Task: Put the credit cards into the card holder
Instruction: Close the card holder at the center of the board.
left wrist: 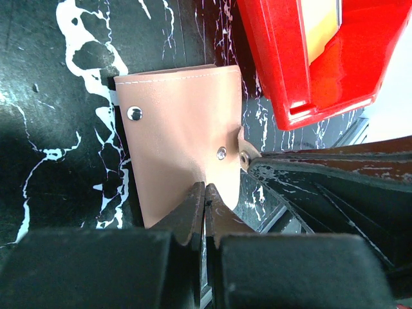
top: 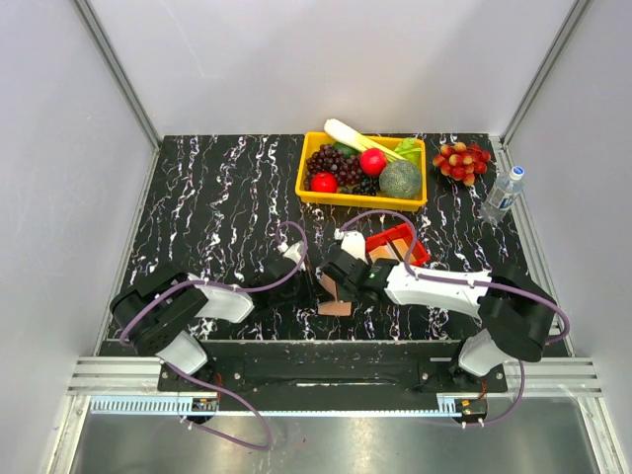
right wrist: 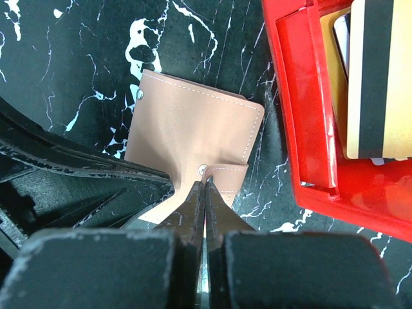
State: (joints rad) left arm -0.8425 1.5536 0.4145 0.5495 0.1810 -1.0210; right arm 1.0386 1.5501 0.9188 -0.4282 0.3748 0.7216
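The card holder, a salmon-pink wallet with small metal snaps, lies folded on the black marbled table between both arms. My left gripper is shut, its tips pressing down on top of the wallet. From the other side my right gripper is shut on the wallet's snap tab. The credit cards, gold and tan with a dark stripe, lie in a red tray just beside the wallet.
A yellow basket of fruit and vegetables stands at the back, with a bunch of red grapes to its right. A water bottle stands near the right edge. Grey walls close in both sides.
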